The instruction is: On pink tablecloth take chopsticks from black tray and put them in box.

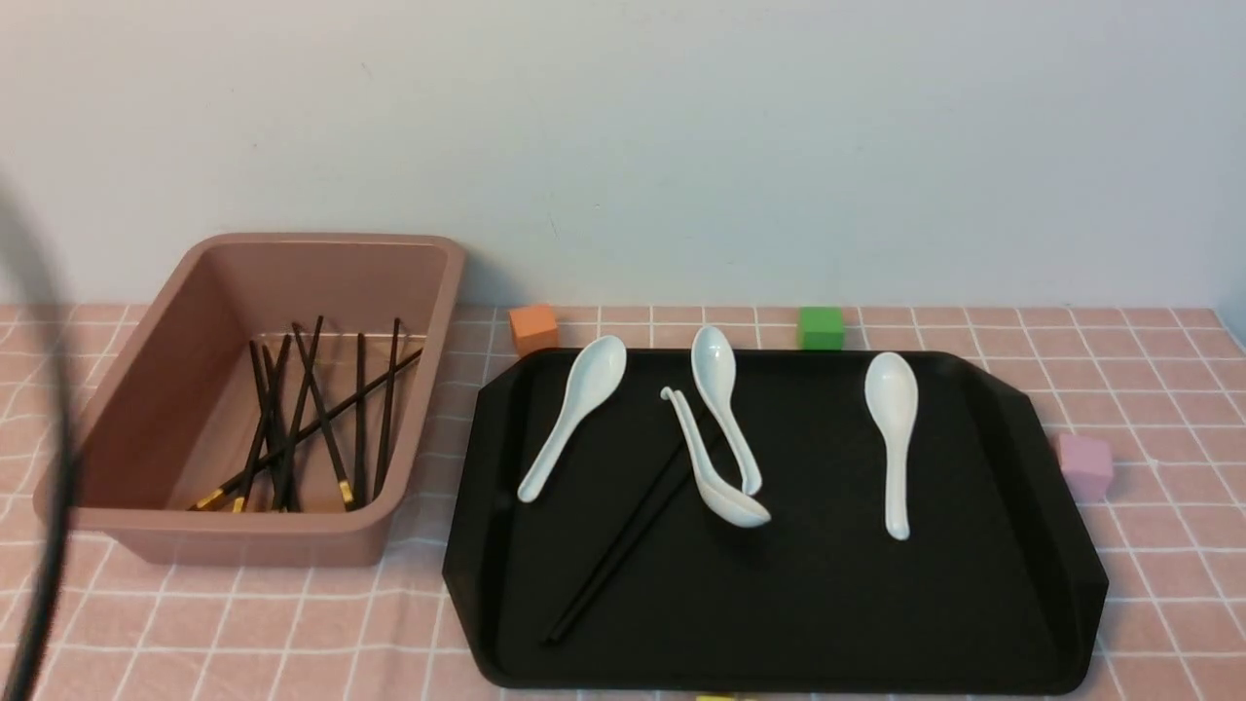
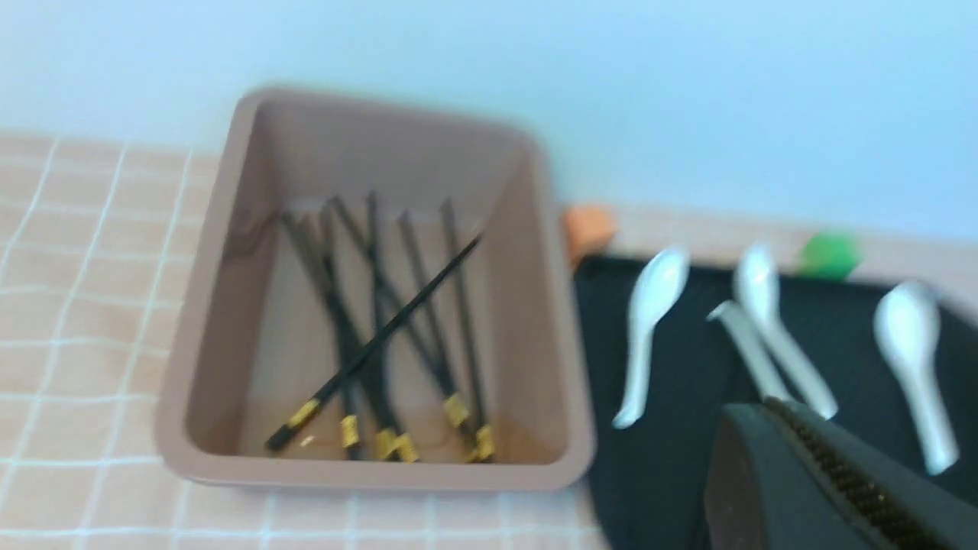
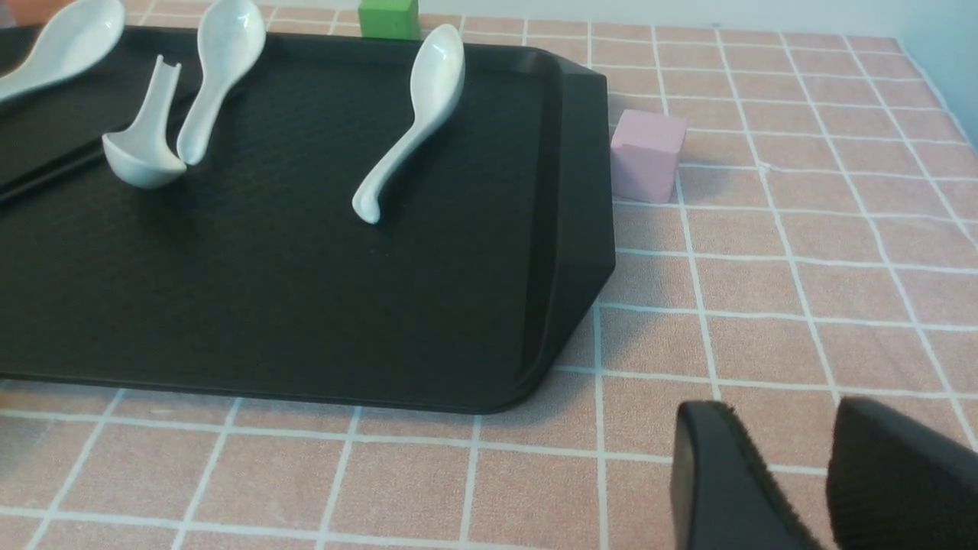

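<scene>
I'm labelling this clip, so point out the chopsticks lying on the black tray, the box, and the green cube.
chopsticks (image 1: 623, 543): front view, middle of the shafts.
box (image 1: 253, 540): front view, its near outer wall.
green cube (image 1: 821, 328): front view, its front face.

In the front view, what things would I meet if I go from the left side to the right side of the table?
box → orange cube → pair of spoons lying close together → green cube → single spoon → pink cube
</scene>
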